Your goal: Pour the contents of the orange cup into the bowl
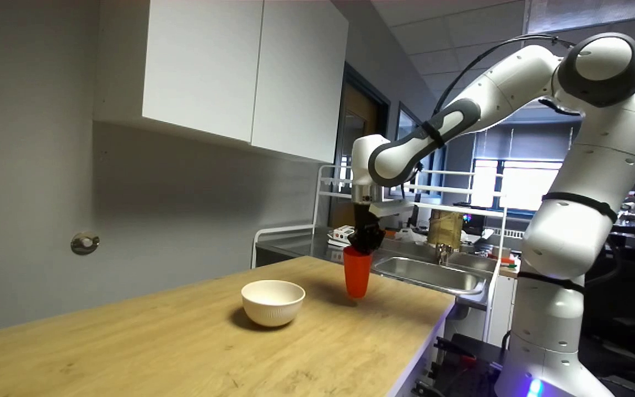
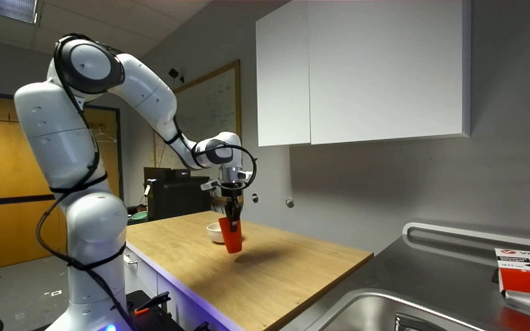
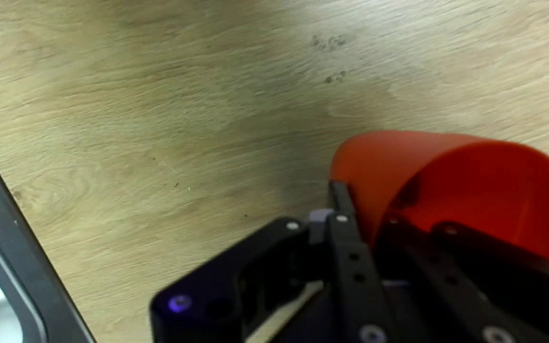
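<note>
In an exterior view, the orange cup (image 1: 356, 274) hangs above the wooden tabletop (image 1: 157, 347), mouth upward and leaning only slightly. The bowl (image 1: 271, 316) stands upright on the tabletop, apart from the cup, and nothing shows in the part of its inside that can be seen. That suggests the pour is not yet done.

In an exterior view, the cup (image 2: 231, 240) is clear of the wood here too: its shadow (image 2: 265, 255) falls apart from its base. The jaws grasp it near the rim, with a dark finger (image 2: 233, 225) against the outer wall. The bowl (image 2: 214, 233) sits behind the cup, partly hidden by it.

In the wrist view, the jaws are clamped on the wall of the cup (image 3: 379, 157), one finger outside and one reaching in through the mouth. The bottom of the cup is hidden behind the dark fingers, so I can't say what it holds, if anything. The bowl does not appear.

As I judge it, gripping and lifting are done. Left to do are carrying the cup over the bowl and tipping it.
</note>
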Available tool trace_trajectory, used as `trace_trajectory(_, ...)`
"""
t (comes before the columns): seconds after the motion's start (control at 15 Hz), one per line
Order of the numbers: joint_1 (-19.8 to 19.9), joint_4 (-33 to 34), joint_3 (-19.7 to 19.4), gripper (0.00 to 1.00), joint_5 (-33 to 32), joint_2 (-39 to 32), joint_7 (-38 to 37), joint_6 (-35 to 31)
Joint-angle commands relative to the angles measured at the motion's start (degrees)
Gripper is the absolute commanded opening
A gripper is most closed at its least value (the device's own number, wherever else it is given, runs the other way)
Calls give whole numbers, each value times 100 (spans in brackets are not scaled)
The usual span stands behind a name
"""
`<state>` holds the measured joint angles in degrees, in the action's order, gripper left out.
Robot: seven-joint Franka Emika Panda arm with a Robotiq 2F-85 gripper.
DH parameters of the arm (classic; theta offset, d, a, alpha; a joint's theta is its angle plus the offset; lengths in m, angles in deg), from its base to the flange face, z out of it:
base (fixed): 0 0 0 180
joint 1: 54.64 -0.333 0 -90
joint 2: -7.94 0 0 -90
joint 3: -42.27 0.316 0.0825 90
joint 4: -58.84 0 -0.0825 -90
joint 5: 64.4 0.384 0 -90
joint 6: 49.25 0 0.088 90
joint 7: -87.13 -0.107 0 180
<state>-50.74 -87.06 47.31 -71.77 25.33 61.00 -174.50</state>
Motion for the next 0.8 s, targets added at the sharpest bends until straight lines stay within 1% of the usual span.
trace_trajectory(0.0, -191, 473, 316, 2, -5, 24, -436, 639)
trace_trajectory(0.2, -383, 1071, 540, 2, 44, -236, -730, 1079)
trace_trajectory(0.33, -455, 1545, 665, 2, -38, -526, -1022, 1327)
trace_trajectory(0.53, -534, 2230, 676, 1, -55, -895, -1335, 1672)
trace_trajectory(0.73, -586, 2726, 717, 1, -582, -1137, -2141, 1938)
